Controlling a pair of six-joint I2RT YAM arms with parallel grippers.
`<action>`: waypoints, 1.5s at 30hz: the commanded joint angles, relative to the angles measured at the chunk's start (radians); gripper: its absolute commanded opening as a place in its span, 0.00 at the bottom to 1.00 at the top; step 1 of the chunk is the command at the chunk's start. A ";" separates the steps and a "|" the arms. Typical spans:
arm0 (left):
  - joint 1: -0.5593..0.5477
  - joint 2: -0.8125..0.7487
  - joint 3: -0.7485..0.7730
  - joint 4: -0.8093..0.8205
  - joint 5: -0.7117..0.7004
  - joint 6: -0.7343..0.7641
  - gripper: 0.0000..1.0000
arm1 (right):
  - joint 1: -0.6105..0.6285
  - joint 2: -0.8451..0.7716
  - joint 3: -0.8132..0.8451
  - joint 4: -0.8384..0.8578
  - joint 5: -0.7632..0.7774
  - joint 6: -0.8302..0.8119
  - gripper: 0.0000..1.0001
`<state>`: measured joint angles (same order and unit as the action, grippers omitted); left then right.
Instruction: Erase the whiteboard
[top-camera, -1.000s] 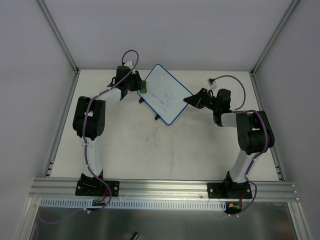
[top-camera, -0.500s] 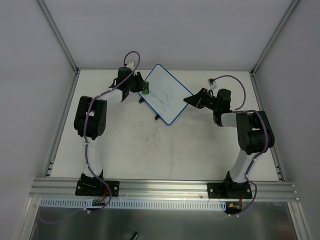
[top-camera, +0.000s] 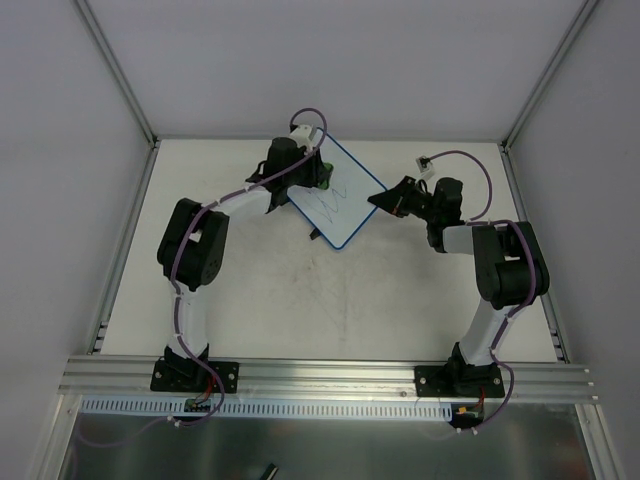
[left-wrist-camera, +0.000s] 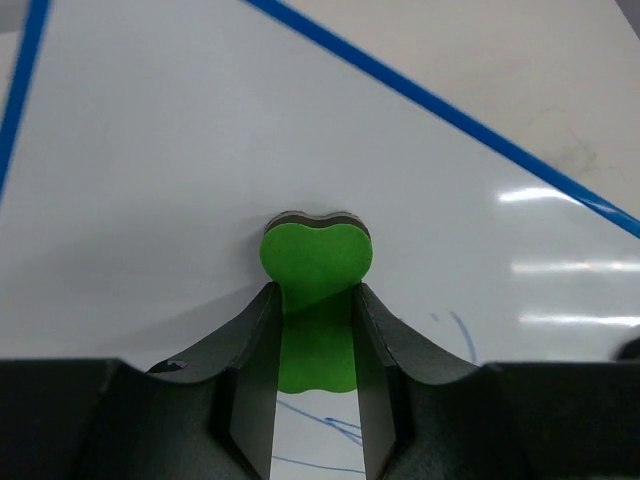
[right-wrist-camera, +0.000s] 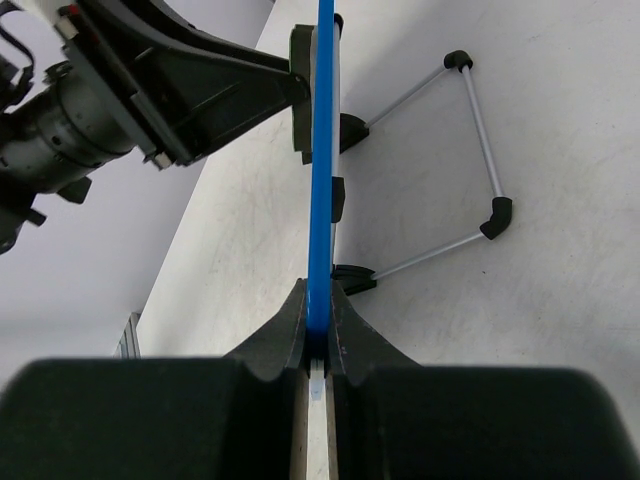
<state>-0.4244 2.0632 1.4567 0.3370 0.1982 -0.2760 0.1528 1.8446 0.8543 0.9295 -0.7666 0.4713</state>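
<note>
Top external: both arms reach from the near edge toward the far half of the bench (top-camera: 300, 290). The whiteboard (top-camera: 340, 205) stands propped and tilted near the far edge, about midway between the side edges, with its pen lines (top-camera: 335, 200) showing on the lower half. The right gripper (top-camera: 381, 200) is on the board's right-hand corner. Right wrist view: the right gripper (right-wrist-camera: 318, 298) has its jaws clamped tight on the blue rim (right-wrist-camera: 322, 150), seen edge-on, and the wire stand (right-wrist-camera: 480, 150) with black feet (right-wrist-camera: 497, 215) rests on the bench behind. Farther back, the left gripper (top-camera: 320, 172) is at the board's far part. Left wrist view: the left gripper (left-wrist-camera: 315, 295) is narrowly closed on a green eraser (left-wrist-camera: 316, 262) – its felt end is pressed against the whiteboard (left-wrist-camera: 150, 180), with blue strokes (left-wrist-camera: 460, 332) just beside it.
</note>
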 joint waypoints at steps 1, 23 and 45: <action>-0.094 -0.023 0.031 0.004 0.026 0.103 0.00 | 0.010 -0.030 0.043 0.072 -0.023 -0.037 0.00; -0.315 -0.015 0.054 -0.033 -0.169 0.402 0.00 | 0.010 -0.027 0.043 0.078 -0.030 -0.031 0.00; -0.146 -0.018 -0.053 0.046 -0.108 0.086 0.00 | 0.010 -0.028 0.040 0.089 -0.031 -0.023 0.00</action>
<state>-0.6262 2.0377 1.4631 0.3923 0.0891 -0.1162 0.1478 1.8446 0.8543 0.9222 -0.7589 0.4786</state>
